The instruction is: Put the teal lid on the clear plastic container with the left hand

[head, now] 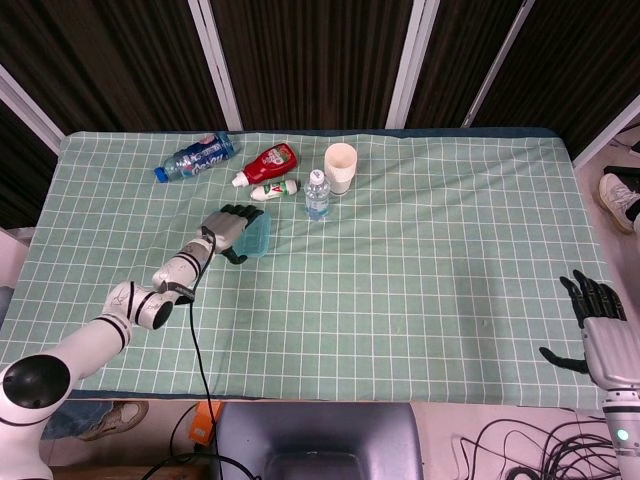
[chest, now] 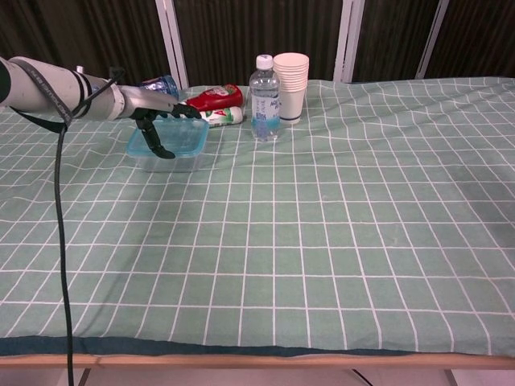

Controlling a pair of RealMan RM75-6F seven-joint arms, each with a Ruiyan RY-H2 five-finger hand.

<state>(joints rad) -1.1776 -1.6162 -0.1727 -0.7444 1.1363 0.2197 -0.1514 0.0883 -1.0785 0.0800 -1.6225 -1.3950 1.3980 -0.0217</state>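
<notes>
The teal lid (chest: pixel 179 135) lies flat on the clear plastic container (chest: pixel 167 158), long axis parallel to the desk's far edge; the left hand (chest: pixel 158 118) rests spread over it. The right hand (head: pixel 600 322) hangs spread off the near right corner.

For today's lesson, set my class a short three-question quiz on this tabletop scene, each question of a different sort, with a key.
1. True or false: the left hand rests over the teal lid, which sits on the clear plastic container.
2. Which stands right beside the upright water bottle? A) stack of paper cups B) a mug C) a glass jar
3. Fill in: the red ketchup bottle lies on its ____.

Key: 1 true. 2 A. 3 side.
</notes>
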